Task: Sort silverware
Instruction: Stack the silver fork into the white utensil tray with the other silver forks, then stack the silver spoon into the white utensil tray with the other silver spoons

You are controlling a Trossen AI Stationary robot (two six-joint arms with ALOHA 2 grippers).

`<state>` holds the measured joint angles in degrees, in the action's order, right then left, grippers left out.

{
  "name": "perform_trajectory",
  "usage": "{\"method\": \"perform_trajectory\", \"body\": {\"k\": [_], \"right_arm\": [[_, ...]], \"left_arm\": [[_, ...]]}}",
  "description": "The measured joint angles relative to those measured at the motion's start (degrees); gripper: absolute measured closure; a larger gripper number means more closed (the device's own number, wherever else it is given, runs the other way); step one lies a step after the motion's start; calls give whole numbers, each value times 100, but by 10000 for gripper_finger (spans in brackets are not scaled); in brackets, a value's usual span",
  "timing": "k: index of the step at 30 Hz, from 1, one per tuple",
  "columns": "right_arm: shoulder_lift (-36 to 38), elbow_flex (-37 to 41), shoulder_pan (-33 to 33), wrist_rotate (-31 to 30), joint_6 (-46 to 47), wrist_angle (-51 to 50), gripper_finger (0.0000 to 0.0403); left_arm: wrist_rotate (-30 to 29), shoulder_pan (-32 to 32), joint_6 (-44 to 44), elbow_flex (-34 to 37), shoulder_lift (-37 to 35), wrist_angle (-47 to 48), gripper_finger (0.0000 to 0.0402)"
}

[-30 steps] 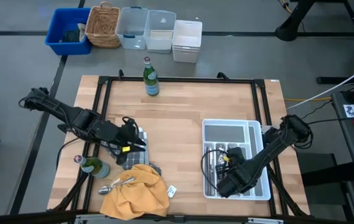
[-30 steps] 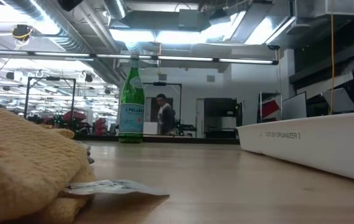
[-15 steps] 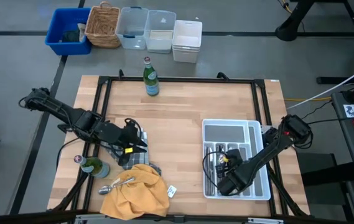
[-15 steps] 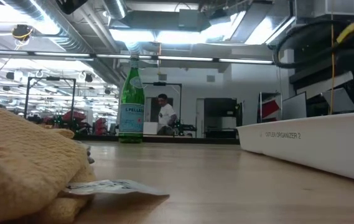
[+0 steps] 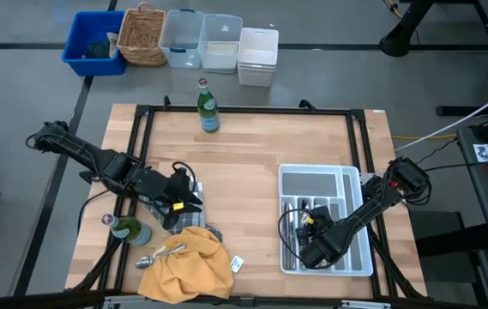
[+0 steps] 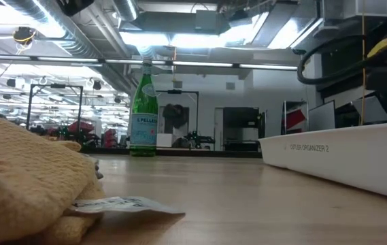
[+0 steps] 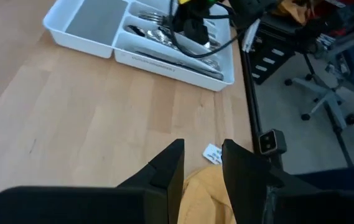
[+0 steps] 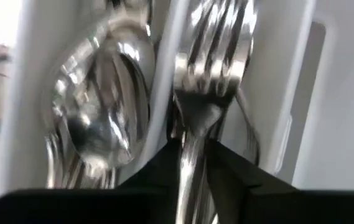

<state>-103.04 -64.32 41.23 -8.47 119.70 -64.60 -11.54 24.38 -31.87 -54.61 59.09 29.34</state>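
Observation:
The silverware shows in two places. Spoons [image 8: 99,106] and forks lie in the narrow compartments of the white tray [image 5: 325,184], and a spoon or two [image 5: 162,254] lie beside the yellow cloth [image 5: 188,266] at the near left. My right gripper [image 5: 310,255] points down into the tray's near end and is opening around a fork [image 8: 217,37]. My left gripper [image 5: 194,199] hovers open over the left half of the table, just beyond the yellow cloth [image 7: 208,193], with nothing between its fingers [image 7: 173,165]. My right gripper loosely has the fork's neck [image 8: 192,134], just behind the tines, between its two fingers. They come steeply from above. The fork runs along its compartment, with the tines [image 8: 217,37] lying on other forks in the tray.
One green bottle [image 5: 207,107] stands at the table's far edge, another [image 5: 128,230] at the near left by the left arm. A paper tag [image 5: 236,263] lies by the yellow cloth. Bins and a basket [image 5: 141,34] stand beyond the table. Bare wood lies between cloth and tray.
My right arm has sunk over the tray's near end. Its cable loop has come down into the low view above the tray. The silverware by the yellow cloth lies as before.

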Motion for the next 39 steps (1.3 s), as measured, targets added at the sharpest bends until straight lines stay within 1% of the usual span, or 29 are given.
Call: {"method": "perform_trajectory", "body": {"k": [4,7,10,12,17,22,28,30,36,39], "right_arm": [[-18,7,0,55,-8,29,297],[-18,7,0,176,-9,22,279],[-18,-16,0,352,-62,-11,273],[-18,-74,0,373,-253,-13,272],[-18,-372,0,374,-650,-190,272],[-18,-726,0,357,-758,-531,272],[-18,-1119,0,350,-771,-872,272],[-14,-1255,0,350,-787,-972,271],[-13,-1562,0,236,-1084,-1150,271],[-11,-1620,0,186,-1092,-1212,271]], "left_arm": [[235,1,284,-4,0,4,306],[431,1,480,-83,0,11,306],[582,1,747,-206,0,17,306],[722,1,945,-254,0,13,306],[1319,0,950,-264,104,240,306],[1931,-13,597,-263,607,707,306],[2816,10,528,-262,1537,870,306],[3054,61,532,-262,1837,1108,306],[3389,231,635,-262,2538,2138,306],[3394,305,635,-262,2795,2335,306]]}}
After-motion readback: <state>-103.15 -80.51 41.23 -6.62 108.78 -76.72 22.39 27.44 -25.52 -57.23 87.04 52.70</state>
